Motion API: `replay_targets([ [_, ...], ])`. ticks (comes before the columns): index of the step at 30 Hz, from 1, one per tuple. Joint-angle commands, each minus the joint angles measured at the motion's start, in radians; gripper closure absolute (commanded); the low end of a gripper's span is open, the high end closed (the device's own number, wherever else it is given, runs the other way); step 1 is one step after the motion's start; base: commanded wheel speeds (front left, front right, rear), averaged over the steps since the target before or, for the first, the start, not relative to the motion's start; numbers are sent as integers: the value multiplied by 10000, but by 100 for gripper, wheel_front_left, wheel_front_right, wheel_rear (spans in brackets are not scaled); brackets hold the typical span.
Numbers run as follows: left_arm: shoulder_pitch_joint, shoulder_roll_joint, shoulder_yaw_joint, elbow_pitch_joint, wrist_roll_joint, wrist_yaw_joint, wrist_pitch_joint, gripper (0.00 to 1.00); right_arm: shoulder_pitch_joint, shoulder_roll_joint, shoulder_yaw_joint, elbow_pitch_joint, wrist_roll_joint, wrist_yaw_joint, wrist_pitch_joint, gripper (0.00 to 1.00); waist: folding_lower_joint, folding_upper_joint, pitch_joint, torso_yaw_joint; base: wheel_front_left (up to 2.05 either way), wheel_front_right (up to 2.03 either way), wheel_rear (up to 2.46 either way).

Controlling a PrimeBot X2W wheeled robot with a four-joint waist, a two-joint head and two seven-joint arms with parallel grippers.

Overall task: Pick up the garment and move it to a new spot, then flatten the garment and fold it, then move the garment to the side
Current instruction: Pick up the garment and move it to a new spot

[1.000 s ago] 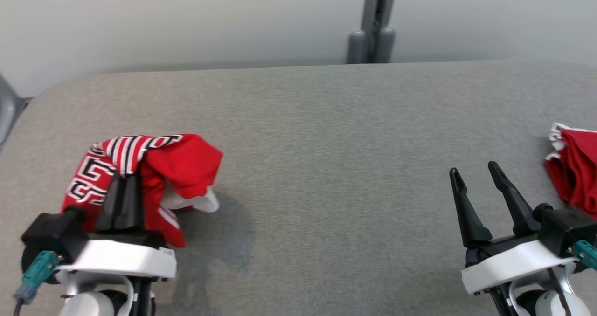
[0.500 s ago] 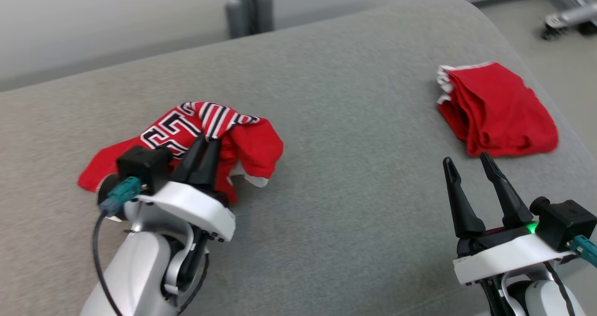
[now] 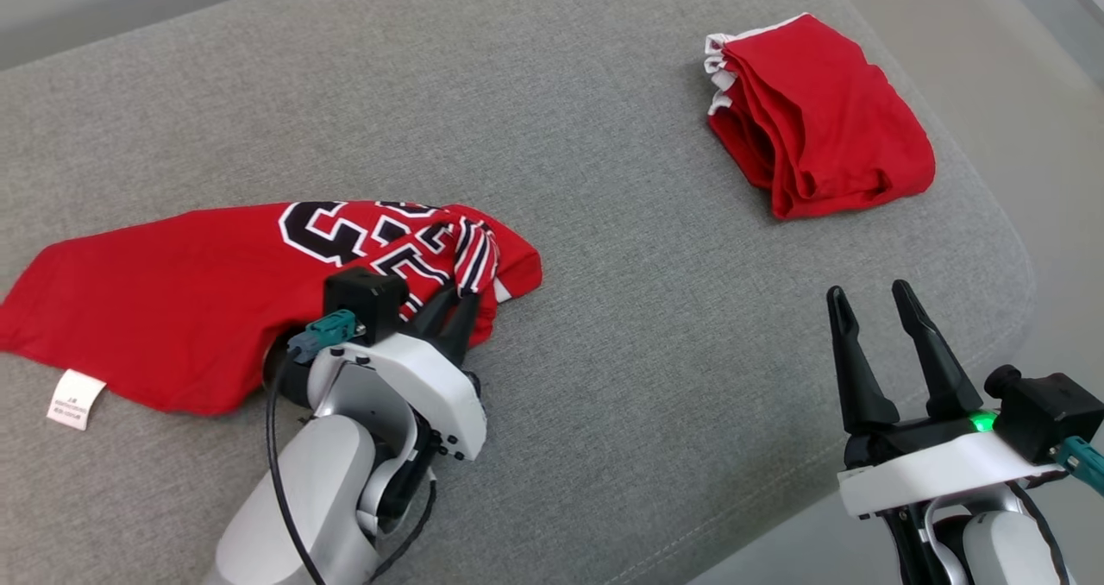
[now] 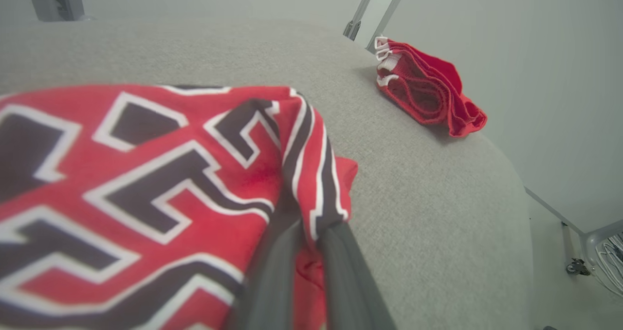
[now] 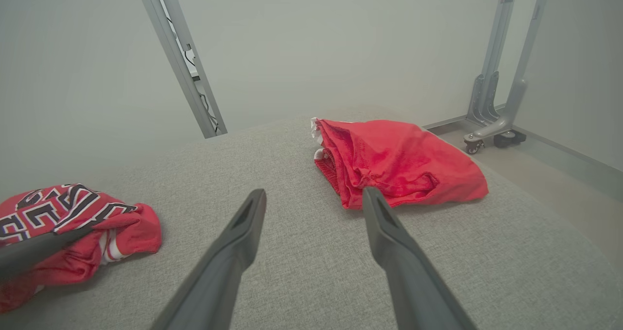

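The garment (image 3: 172,309) is a red shirt with black-and-white lettering, lying stretched across the grey table's (image 3: 647,326) left part. My left gripper (image 3: 457,298) is shut on its striped right end, bunching the cloth there. In the left wrist view the striped fold (image 4: 311,174) is pinched between the fingers of the left gripper (image 4: 311,230). My right gripper (image 3: 867,290) hovers open near the front right edge with nothing between its fingers. The right wrist view shows the right gripper (image 5: 314,193) open, with the garment (image 5: 73,218) at its far left.
A second red garment (image 3: 819,119), folded with white trim, lies at the table's far right corner (image 5: 399,159). The table's rounded edge (image 3: 1009,248) drops to the floor on the right. A white label (image 3: 76,399) hangs at the shirt's left hem. Metal frame legs (image 5: 491,101) stand beyond.
The head camera has swung right and down. The garment, bunched a second ago, now trails out long to the left of my shut left gripper. The right gripper has stayed open.
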Motion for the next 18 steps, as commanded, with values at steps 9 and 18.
replay_targets([
  [9,344,-25,-305,-1036,121,-213,-781,0,-318,-29,-457,162,-631,-4,97,0,0,0,-732,1388,0,0,0],
  [18,1102,622,889,-2053,229,921,-1953,0,-232,-30,-901,-58,-1250,-4,445,0,0,0,-1528,2841,0,0,0],
])
